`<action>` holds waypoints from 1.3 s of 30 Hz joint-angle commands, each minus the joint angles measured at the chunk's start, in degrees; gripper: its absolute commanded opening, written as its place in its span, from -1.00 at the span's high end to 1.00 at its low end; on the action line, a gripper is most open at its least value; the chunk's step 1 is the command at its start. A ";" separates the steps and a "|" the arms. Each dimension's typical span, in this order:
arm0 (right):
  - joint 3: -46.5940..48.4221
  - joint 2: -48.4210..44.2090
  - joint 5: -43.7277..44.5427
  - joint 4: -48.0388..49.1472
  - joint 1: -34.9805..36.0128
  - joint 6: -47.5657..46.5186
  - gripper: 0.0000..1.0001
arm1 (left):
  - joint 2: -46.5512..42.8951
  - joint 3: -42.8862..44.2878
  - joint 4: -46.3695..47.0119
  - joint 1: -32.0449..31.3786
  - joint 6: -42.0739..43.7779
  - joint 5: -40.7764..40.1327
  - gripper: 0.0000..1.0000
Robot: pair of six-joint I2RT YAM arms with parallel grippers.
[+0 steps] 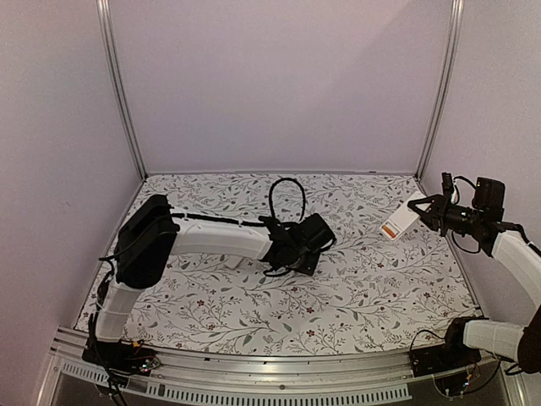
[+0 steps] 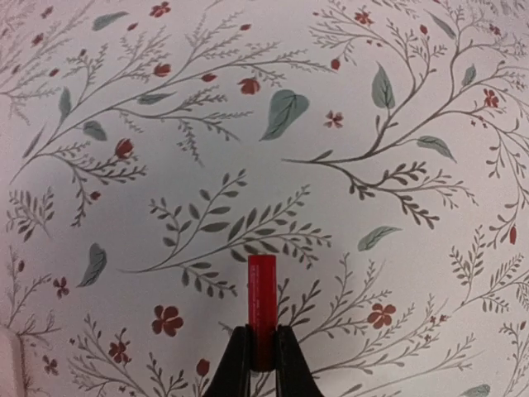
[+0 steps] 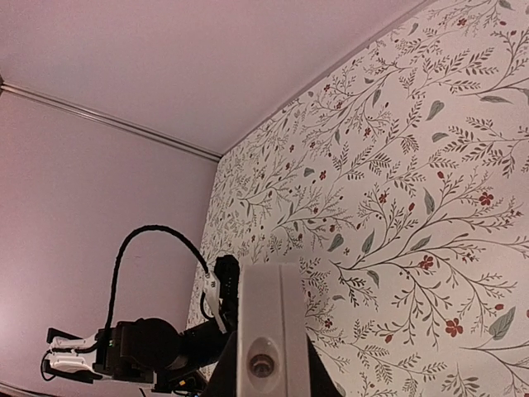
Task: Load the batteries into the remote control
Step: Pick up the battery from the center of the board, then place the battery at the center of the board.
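Pinched between my left fingers [image 2: 235,365] is one battery [image 2: 262,302], an orange-red cylinder gripped at its near end, with most of its length sticking out past the tips towards the far side. My left gripper [image 2: 263,364] is closed down to the battery's width. It is over the middle of the cloth [image 1: 363,283], which is white with grey sprigs and small red flowers. I cannot tell whether the battery touches the cloth. From above, the gripper's black body hides the battery altogether. A black cable [image 1: 287,190] loops up just behind it.

My right gripper [image 1: 425,209] is raised at the far right, close to the right wall [image 1: 499,101], and is clamped on the remote [image 1: 399,220]. The remote is white and tilted, and an orange-red battery in it shows from above. Its free end points left towards the middle of the table. In my right wrist view the remote's end face, with a small round window, fills the lower middle. My right fingers [image 3: 221,374] show as dark slivers on either side of it. Past it on the left is my left arm [image 3: 140,343].

The two grippers are well apart, with only cloth between them. Metal posts [image 1: 121,93] stand at the far corners. A slotted rail [image 1: 254,381] runs along the near edge. A pale edge [image 2: 7,364] at the lower left of my left wrist view is too cropped for me to tell what it is
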 commanded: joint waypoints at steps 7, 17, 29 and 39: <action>-1.24 0.13 -0.64 -1.22 -0.20 -2.61 1.00 | -19.54 -23.03 -1.05 -3.16 -40.19 -10.35 1.00; -1.25 0.00 -0.95 -1.20 -0.21 -2.94 1.00 | -16.85 -20.86 -16.28 -5.18 -66.97 -11.05 1.00; -1.16 0.26 -1.01 -1.15 -0.16 -2.97 1.00 | -11.76 -16.56 -17.09 -4.92 -75.92 -8.83 1.00; -1.16 0.61 -1.02 -1.16 -0.19 -3.01 1.00 | -7.78 -14.08 -18.15 -4.21 -77.15 -6.22 0.81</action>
